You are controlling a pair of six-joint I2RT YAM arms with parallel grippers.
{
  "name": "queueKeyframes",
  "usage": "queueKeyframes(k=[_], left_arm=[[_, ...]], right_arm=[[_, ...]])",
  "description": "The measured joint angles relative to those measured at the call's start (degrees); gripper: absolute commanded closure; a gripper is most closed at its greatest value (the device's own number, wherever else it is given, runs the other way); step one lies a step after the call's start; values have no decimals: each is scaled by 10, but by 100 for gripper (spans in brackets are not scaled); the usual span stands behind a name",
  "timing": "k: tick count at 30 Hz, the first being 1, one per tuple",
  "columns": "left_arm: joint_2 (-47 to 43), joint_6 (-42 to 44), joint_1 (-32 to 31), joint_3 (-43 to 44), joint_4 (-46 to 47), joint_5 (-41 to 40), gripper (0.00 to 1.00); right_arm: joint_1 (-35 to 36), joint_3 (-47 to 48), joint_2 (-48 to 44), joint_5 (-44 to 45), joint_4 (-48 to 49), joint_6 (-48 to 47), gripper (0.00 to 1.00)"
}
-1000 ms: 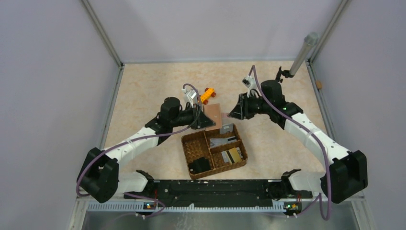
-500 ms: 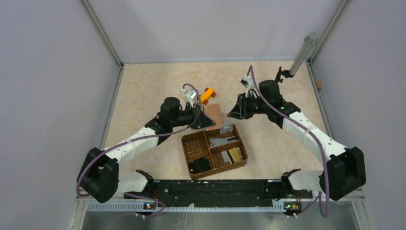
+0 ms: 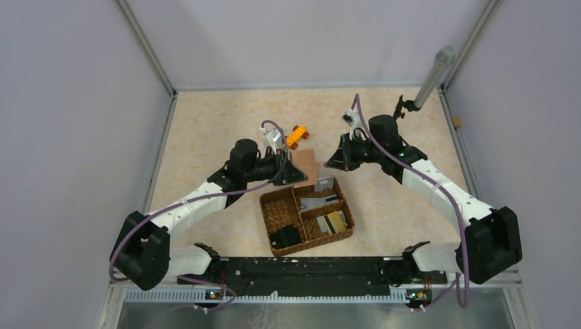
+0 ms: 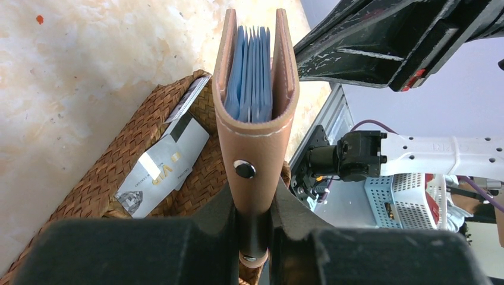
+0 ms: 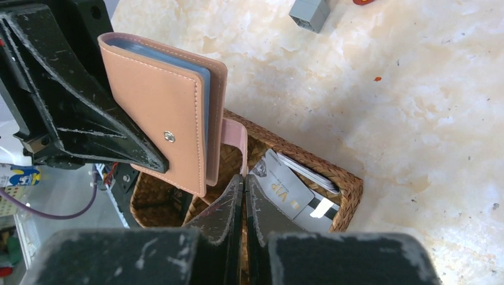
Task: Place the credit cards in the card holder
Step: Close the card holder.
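My left gripper [image 3: 296, 173] is shut on the spine end of the brown card holder [image 3: 307, 164] and holds it upright above the woven basket's far edge. In the left wrist view the holder [image 4: 254, 119] gapes slightly, showing light blue sleeves. My right gripper [image 3: 331, 164] is shut, its tips [image 5: 243, 178] pinching the holder's pinkish strap tab [image 5: 235, 139] beside the holder [image 5: 160, 113]. Grey and gold credit cards [image 3: 327, 212] lie in the basket. A grey VIP card [image 5: 286, 191] and a stack of white cards [image 5: 309, 173] show below the right gripper. The VIP card also shows in the left wrist view [image 4: 163, 166].
The woven brown compartment basket [image 3: 266, 218] sits at mid table near the arms, with a black blocky object [image 3: 286, 237] in its near-left compartment. An orange toy [image 3: 297, 135] lies behind the left gripper. A grey block [image 5: 309, 13] lies near the toy. A grey pole [image 3: 433, 75] stands at back right.
My right arm's wrist has shifted slightly left, closer to the holder. The left arm and the holder have stayed put.
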Motion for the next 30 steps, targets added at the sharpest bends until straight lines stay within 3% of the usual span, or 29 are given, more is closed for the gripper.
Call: queueKeyframes(k=[10,30], left_arm=[[-3,5,0,18,-48,-32,100],[-2,9,0,29,-58,-45,100]], right_arm=[[1,-1,0,-35,12,3,100],[47,-35,23,-59,165,113,100]])
